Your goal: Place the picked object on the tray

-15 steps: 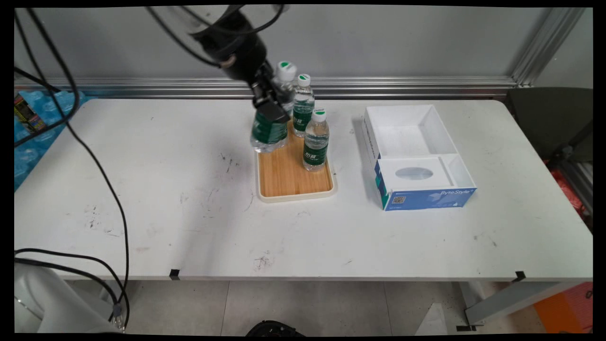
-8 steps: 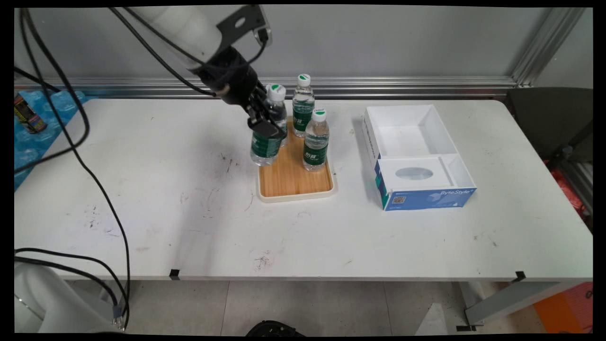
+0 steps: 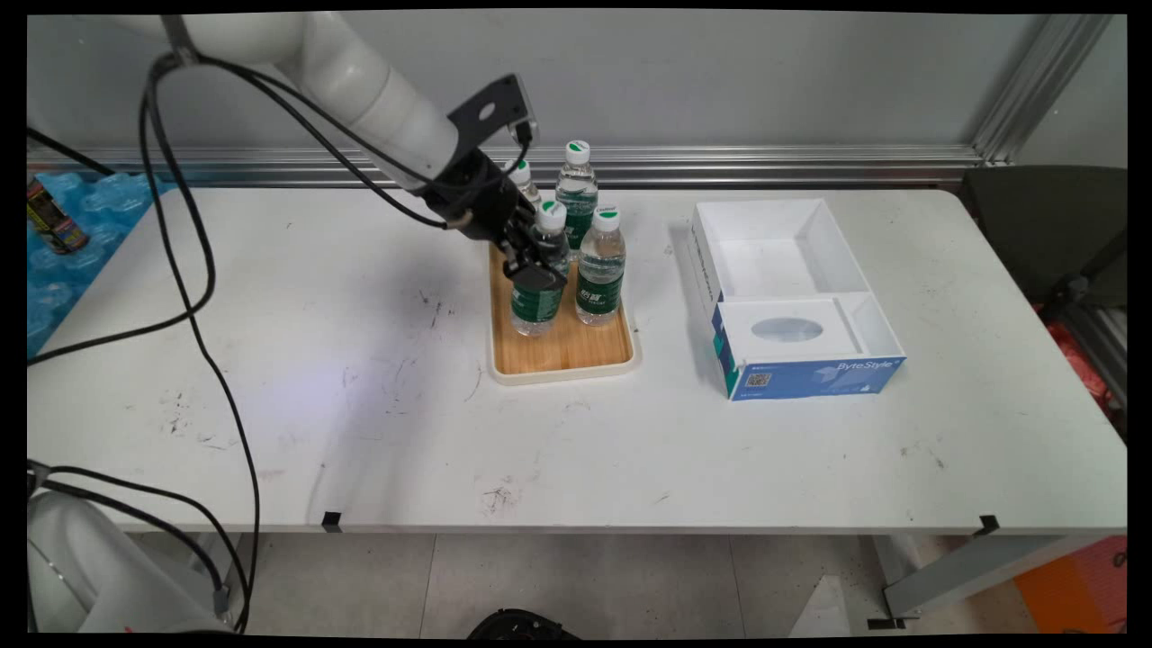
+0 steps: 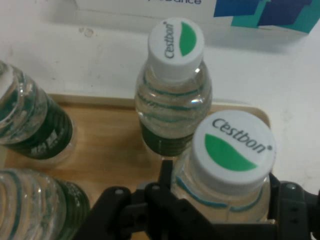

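Gripper point(image 3: 538, 270) clamped on water bottle point(image 3: 537, 297) at shoulder, standing on wooden tray point(image 3: 576, 346), 9 o'clock of another bottle point(image 3: 600, 265). Prob. heavy w/ water, thin plastic slick, squashy; grip below cap.

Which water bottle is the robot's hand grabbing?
The front left bottle on the wooden tray: the gripper is clamped around it. The other three stand free.

Upright water bottle point(image 3: 538, 281) point(image 4: 226, 170) on wooden tray point(image 3: 562, 337) point(image 4: 115, 145).
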You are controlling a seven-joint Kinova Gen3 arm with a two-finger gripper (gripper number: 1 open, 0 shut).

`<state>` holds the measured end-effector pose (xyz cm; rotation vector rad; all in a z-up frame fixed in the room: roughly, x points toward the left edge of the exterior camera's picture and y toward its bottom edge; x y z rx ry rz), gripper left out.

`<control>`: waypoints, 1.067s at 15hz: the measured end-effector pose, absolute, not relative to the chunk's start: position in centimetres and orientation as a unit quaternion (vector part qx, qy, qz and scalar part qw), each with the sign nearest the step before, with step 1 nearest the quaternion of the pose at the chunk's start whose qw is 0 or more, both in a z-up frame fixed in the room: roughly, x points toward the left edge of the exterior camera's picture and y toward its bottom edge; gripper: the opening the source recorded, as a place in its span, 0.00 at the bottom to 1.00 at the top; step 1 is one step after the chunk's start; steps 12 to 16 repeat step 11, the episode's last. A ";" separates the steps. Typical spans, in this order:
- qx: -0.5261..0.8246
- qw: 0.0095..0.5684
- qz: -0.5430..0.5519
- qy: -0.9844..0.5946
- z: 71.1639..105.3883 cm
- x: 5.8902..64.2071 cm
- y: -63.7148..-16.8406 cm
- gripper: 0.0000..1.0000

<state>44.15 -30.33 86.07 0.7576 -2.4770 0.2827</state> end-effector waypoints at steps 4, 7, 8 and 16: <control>0.274 0.272 0.102 -0.917 83.9 44.6 -30.9 0.00; 0.271 0.274 0.100 -0.917 83.0 45.2 -31.0 0.00; 0.269 0.275 0.100 -0.917 82.8 45.5 -31.0 1.00; 0.267 0.277 0.099 -0.918 82.4 46.2 -31.0 1.00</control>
